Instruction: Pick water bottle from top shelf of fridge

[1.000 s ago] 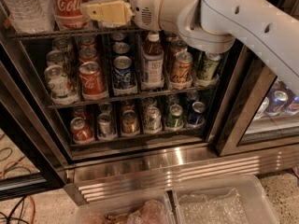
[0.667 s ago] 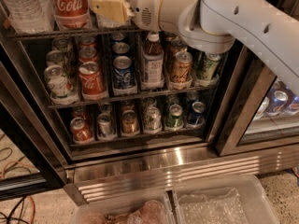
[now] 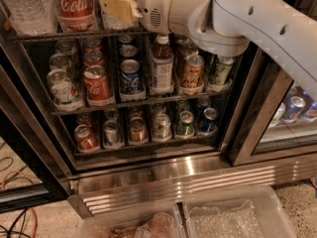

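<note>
A: Far left on the dark wire top shelf (image 3: 39, 35) is the tall clear ribbed plastic water bottle (image 3: 25, 6). It's upright at the front edge and nothing is touching it.

B: Just beside it stands the red-labelled Coca-Cola bottle (image 3: 74, 4), upright too. Everything's racked in lanes facing the door, so each bottle can be taken from the front.

A: Next along is the pale yellow end effector (image 3: 113, 10), hanging at that same shelf height on the right side of the cola. Apart or together? I can't tell from here.

B: So it's level with the target but not lined up. My read is that it has to come left, and the cola stands squarely between it and the water.

A: That's the obstacle. A nudge there could tip the cola into its neighbour. The bulky white arm (image 3: 247, 19) stretches in from the upper right, across the open front of the stainless-steel fridge (image 3: 148, 175).

B: Underneath are rows of drinks cans (image 3: 96, 83) on the lower racks, with a white-capped bottle of brown drink (image 3: 161, 66) among them. They're all below the arm and out of its way.

A: Further right there are more cans behind the neighbouring glass door (image 3: 292, 108). Down on the floor in front sit two clear plastic bins (image 3: 228, 217).
</note>
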`<control>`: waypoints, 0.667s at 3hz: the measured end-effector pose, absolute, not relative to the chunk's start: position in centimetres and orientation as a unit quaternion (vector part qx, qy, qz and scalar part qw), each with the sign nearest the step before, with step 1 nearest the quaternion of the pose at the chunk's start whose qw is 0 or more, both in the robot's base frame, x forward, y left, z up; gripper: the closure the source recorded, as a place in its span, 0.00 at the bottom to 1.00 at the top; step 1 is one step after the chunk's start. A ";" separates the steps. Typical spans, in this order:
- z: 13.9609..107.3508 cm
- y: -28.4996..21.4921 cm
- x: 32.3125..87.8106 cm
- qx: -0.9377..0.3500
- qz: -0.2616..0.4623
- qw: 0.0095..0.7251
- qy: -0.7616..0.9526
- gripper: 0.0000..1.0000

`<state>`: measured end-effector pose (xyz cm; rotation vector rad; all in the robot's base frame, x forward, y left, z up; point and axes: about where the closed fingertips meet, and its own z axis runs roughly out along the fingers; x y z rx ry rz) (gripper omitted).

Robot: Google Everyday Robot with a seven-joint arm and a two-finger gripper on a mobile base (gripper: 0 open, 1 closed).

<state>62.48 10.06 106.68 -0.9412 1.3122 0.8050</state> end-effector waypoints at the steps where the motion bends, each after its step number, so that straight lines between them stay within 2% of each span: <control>1: 106.6 10.1 62.3 -0.410 0.349 0.616 0.575 1.00; 2: 108.1 9.8 61.7 -0.417 0.344 0.618 0.570 1.00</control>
